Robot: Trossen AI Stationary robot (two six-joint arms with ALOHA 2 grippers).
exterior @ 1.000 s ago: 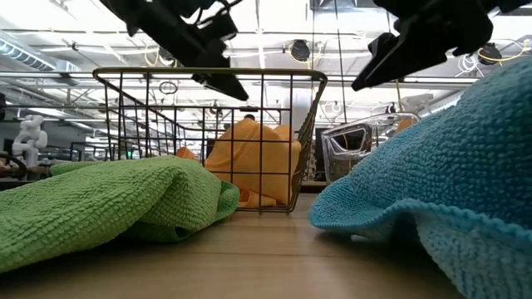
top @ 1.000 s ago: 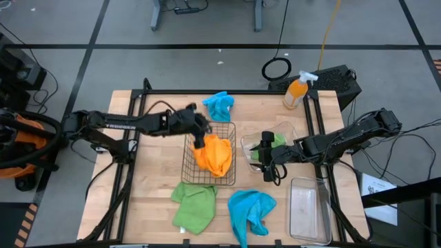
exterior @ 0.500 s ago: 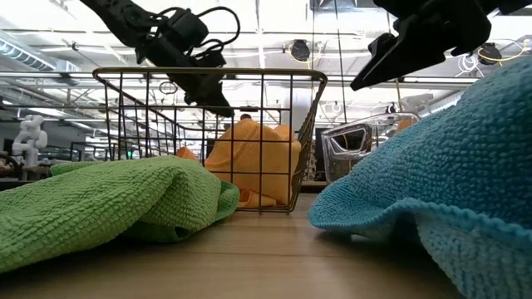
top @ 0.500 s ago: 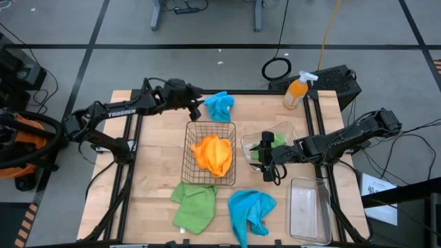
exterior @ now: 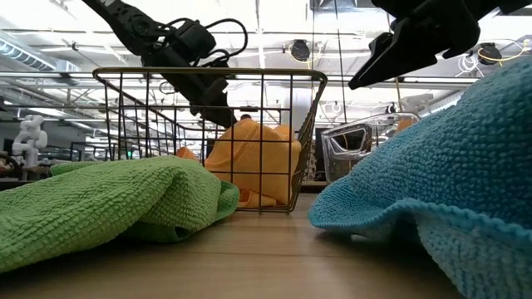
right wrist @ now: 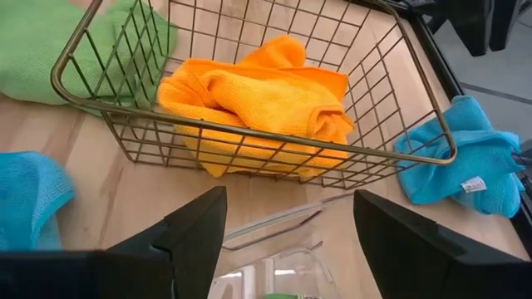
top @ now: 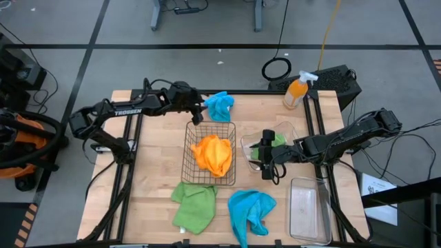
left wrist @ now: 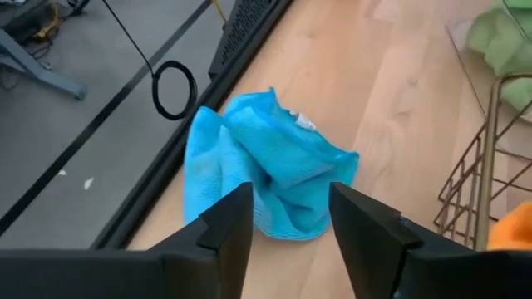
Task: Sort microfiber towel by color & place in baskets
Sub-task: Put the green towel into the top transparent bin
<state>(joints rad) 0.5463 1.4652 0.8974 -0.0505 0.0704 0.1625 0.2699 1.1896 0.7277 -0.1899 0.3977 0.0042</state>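
High view, reading from the left: our left hand (top: 198,110) has pulled away from the wire basket (top: 189,155) since a second ago, when it hung over the orange towels (top: 213,154), and now sits near the tabletop's (top: 155,172) far edge just beside the small blue towel (top: 220,105). Its fingers stand apart and hold nothing, with that blue towel lying between them in the left wrist view, so we judge the orange drop finished and blue next. The orange pile lies in the basket much as it did half a second ago. Nearer the front lie a green towel (top: 193,206) and a larger blue towel (top: 250,209), neither yet sorted. Rightward, our right hand (top: 267,157) stays over the clear tub (top: 293,131) with green cloth (top: 276,140) inside, fingers spread and empty. The clear bin (top: 306,210) holds nothing.
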